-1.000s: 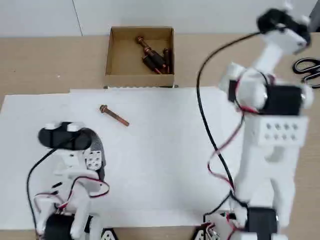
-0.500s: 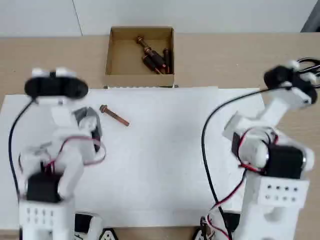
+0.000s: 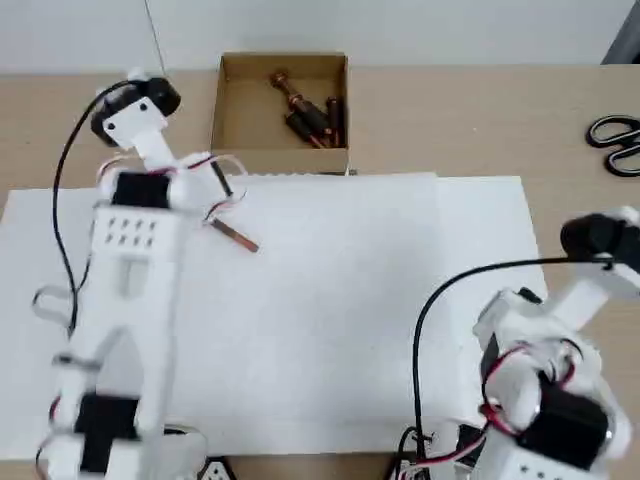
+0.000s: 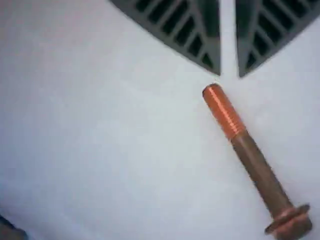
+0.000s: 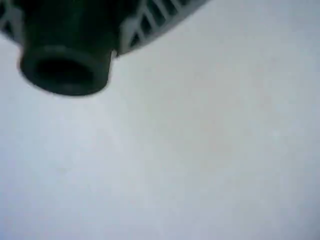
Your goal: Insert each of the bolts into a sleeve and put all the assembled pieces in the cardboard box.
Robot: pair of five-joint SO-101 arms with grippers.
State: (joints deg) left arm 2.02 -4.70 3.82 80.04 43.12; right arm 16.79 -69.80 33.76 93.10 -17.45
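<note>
A copper bolt [image 4: 250, 160] lies flat on the white sheet [image 3: 340, 300], its threaded tip towards my left gripper [image 4: 228, 72]. The gripper hovers just off that tip, its jaws a narrow gap apart with nothing between them. From above, the left arm covers the bolt's head and only the shaft [image 3: 238, 236] shows. My right gripper [image 5: 75, 30] is shut on a black sleeve [image 5: 65, 67], hollow end outward, low over the sheet. The right arm [image 3: 545, 380] sits at the near right. The cardboard box [image 3: 228, 110] at the back holds several assembled pieces [image 3: 310, 110].
Scissors [image 3: 615, 140] lie on the wooden table at the far right. The white sheet covers most of the table, with open room in its middle between the arms.
The left arm rose from the near left and swung out over the bolt. The right arm drew back from the far right to the near right corner.
</note>
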